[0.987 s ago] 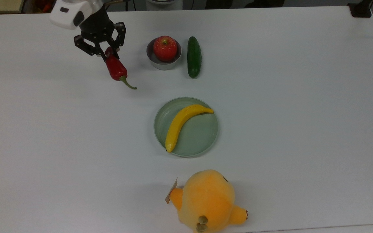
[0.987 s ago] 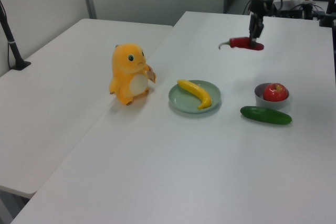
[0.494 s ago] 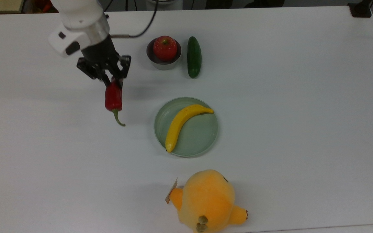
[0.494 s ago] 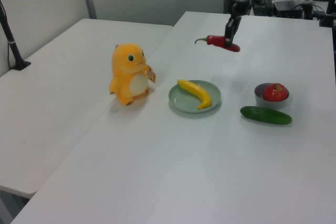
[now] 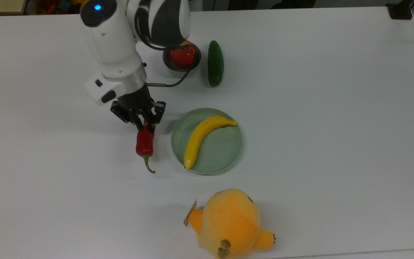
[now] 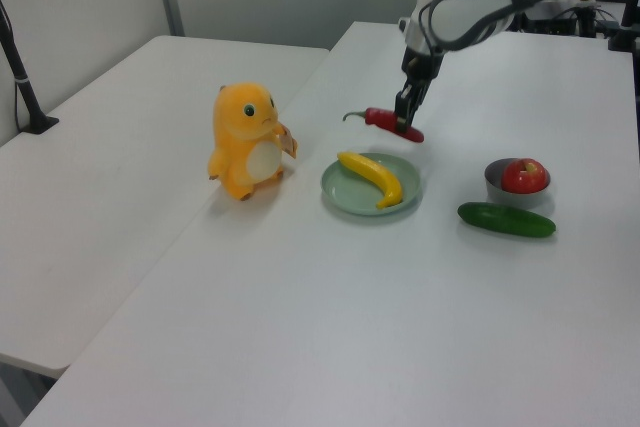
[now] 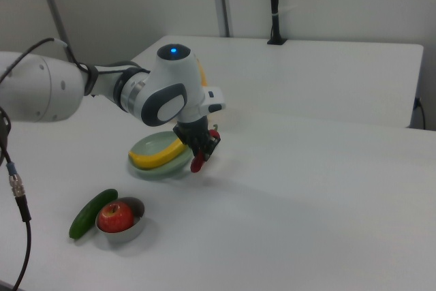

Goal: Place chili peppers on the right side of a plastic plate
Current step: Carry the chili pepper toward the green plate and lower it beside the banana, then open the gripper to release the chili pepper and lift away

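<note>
chili pepper (image 5: 145,143), glossy dark red with a thin green stem, hangs clamped by its blunt end between the black fingers of the gripper (image 5: 143,124), stem pointing toward the top view's bottom edge. it is held above the white table (image 5: 318,108), just beside the pale green plastic plate (image 5: 225,151) on the top view's left, close to the rim without touching it. in the left view the pepper (image 6: 390,122) sits on the far side of the plate (image 6: 405,172), lifted clear of the tabletop, stem out to the left view's left. in the right view the pepper (image 7: 199,158) hangs just off the near right edge of the plate (image 7: 146,146), below the gripper (image 7: 203,148).

a yellow banana (image 5: 201,138) lies slantwise across the plate, its tip reaching the rim at the top view's upper right. farther back a red apple (image 5: 182,57) rests in a small grey bowl (image 5: 178,68), partly covered by the white arm (image 5: 115,46), and a dark green cucumber (image 5: 215,63) lies just beside the bowl on the top view's right. an orange plush toy (image 5: 228,221) stands near the top view's bottom edge, well apart from the plate.
</note>
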Motion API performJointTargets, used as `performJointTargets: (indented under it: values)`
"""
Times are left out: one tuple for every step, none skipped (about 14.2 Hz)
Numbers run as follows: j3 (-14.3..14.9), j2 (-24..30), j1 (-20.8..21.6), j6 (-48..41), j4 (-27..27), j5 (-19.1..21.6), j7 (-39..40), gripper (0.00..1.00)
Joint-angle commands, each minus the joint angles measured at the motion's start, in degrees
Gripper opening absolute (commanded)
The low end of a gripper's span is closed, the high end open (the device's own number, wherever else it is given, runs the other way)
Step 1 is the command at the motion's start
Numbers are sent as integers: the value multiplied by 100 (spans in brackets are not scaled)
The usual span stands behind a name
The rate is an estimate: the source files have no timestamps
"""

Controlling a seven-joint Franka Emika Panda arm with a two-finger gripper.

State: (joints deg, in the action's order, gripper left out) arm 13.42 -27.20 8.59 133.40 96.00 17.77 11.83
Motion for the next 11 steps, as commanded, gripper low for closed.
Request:
performJointTargets:
  values:
    - [-128,-321,47,143,-258,77,-50,2]
    - [-155,-417,55,178,-258,77,-41,2]
    - [-164,-453,73,195,-266,43,-32,3]
    - [-164,-462,73,196,-266,34,-14,5]
    - [-164,-462,64,196,-266,33,47,10]
    - [-164,-453,64,196,-266,33,82,19]
    - [-164,-453,64,187,-266,16,100,37]
    - [-164,-445,56,187,-266,16,91,55]
    - [-164,-427,56,187,-266,7,100,68]
    - [-164,-401,56,187,-266,7,74,74]
    - [-164,-357,38,169,-258,33,65,88]
